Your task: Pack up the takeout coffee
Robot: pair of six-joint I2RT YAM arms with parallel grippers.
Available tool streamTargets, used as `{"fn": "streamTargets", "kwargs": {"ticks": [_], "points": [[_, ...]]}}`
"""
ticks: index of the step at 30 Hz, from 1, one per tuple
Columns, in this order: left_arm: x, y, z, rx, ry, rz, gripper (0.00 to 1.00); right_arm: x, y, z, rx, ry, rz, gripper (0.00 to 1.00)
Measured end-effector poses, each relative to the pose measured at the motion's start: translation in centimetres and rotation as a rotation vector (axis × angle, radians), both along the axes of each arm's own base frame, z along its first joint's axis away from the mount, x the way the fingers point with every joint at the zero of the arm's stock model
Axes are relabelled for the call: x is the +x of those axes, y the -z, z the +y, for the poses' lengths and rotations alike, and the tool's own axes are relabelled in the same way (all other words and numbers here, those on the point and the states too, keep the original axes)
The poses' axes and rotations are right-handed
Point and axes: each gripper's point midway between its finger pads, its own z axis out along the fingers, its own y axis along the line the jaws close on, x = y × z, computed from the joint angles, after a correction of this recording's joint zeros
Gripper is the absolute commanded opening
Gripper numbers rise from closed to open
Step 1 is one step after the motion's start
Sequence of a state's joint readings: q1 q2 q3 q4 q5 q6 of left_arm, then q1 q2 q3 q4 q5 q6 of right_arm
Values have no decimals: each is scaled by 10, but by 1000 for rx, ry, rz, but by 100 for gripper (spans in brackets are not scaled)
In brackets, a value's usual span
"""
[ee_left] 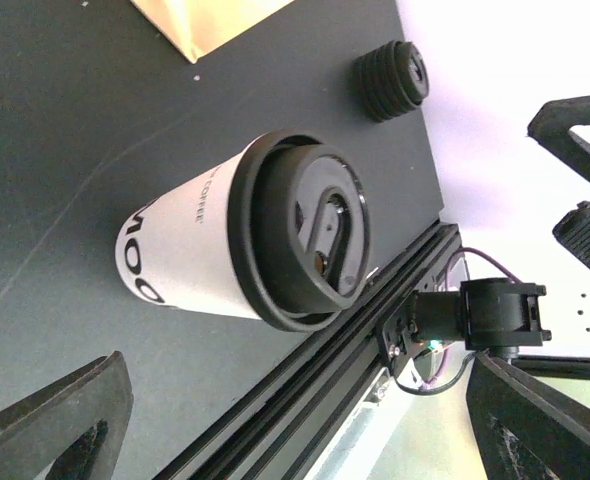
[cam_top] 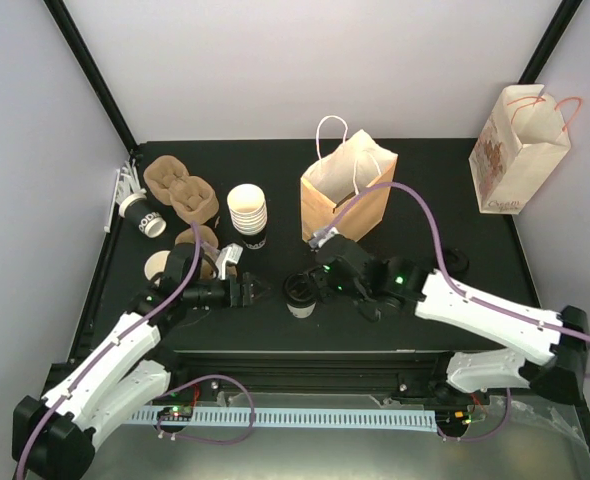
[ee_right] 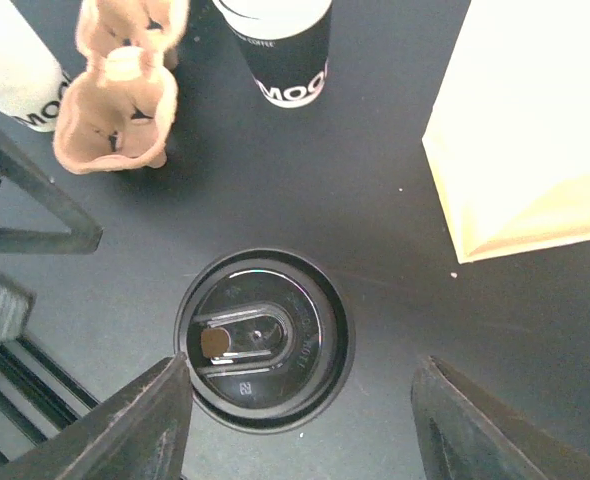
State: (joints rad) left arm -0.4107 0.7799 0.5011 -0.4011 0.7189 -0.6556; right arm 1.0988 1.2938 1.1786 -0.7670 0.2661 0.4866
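Observation:
One takeout coffee (cam_top: 299, 296), a white paper cup with a dark band and a black lid, stands upright near the table's front edge. My right gripper (cam_top: 313, 281) hovers over it, open. In the right wrist view its black lid (ee_right: 263, 340) lies between the spread fingers (ee_right: 145, 420), the left one close to the rim and the right one well apart from it. My left gripper (cam_top: 256, 290) stands open just left of the cup, and the cup (ee_left: 237, 242) fills its wrist view beyond the wide-apart fingers (ee_left: 55, 420). Another white cup (cam_top: 142, 214) lies at the far left.
An open brown paper bag (cam_top: 347, 190) stands behind the cup. A stack of cups (cam_top: 247, 213), brown pulp carriers (cam_top: 180, 188) and a second carrier (cam_top: 190, 255) sit at the left. A stack of black lids (cam_top: 455, 262) lies at the right; a printed white bag (cam_top: 520, 150) stands in the back-right corner.

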Motion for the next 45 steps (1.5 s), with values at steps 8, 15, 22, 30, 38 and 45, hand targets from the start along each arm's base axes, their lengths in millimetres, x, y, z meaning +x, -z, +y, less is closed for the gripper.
{"fn": "streamTargets", "kwargs": {"ticks": [8,15,22,30,38,45], "points": [[-4,-17,0,-27,8,-154,81,-4,-2,-19,164,-20,-4,72],[-4,2,-12,-69,47,-55,67,-9,15,-11,231,-44,91,64],[-8,10,-22,-73,91,-6,64,-5,21,-4,309,-40,168,60],[-8,10,-23,-64,93,-26,64,-6,34,-2,269,-60,203,62],[-5,12,-23,-49,82,-35,64,-4,22,-6,186,-136,125,91],[-2,23,-23,-24,73,-6,65,-6,13,4,86,-162,87,100]]}}
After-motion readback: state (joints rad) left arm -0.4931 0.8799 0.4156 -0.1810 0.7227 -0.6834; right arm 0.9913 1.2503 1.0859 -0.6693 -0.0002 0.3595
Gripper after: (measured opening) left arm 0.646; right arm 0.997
